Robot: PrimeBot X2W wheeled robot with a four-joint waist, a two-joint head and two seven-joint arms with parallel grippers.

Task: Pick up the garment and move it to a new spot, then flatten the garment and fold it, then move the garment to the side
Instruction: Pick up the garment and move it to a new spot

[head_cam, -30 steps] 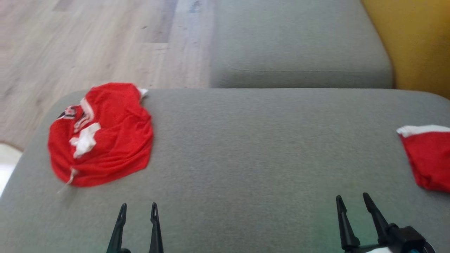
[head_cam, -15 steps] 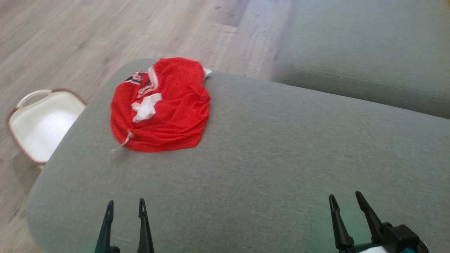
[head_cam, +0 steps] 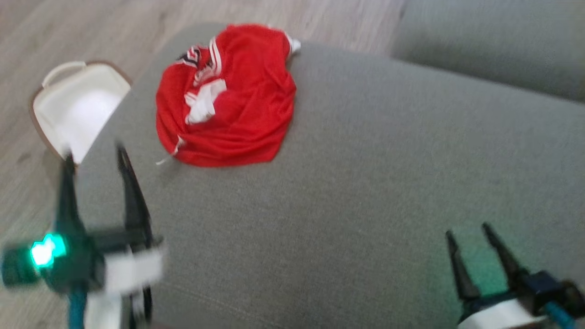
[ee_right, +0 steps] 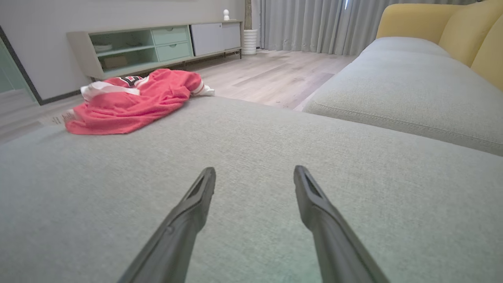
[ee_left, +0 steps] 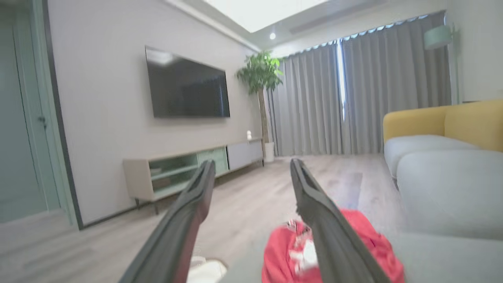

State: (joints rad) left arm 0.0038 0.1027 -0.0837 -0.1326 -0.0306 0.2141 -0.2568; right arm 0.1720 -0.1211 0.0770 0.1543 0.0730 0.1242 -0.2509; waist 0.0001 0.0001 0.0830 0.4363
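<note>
A crumpled red garment (head_cam: 233, 100) with white trim lies bunched near the far left corner of the grey cushion (head_cam: 365, 183). It also shows in the right wrist view as the garment (ee_right: 137, 100) at upper left and, low in the left wrist view, as the garment (ee_left: 287, 255) partly behind one finger. My left gripper (head_cam: 93, 153) hangs open, raised above the cushion's left edge, short of the garment. Low over the cushion at the near right, my right gripper (head_cam: 468, 228) is open with nothing between its fingers.
A white basket (head_cam: 75, 107) with a brown rim stands on the wooden floor (head_cam: 68, 27) left of the cushion. A second grey cushion (head_cam: 493, 50) lies beyond, with a yellow sofa back (ee_right: 444, 23). A TV cabinet (ee_right: 153, 43) lines the far wall.
The head camera has swung left and tilted, so the basket came into view and a red cloth at the right edge left it. My left gripper has risen and reached forward.
</note>
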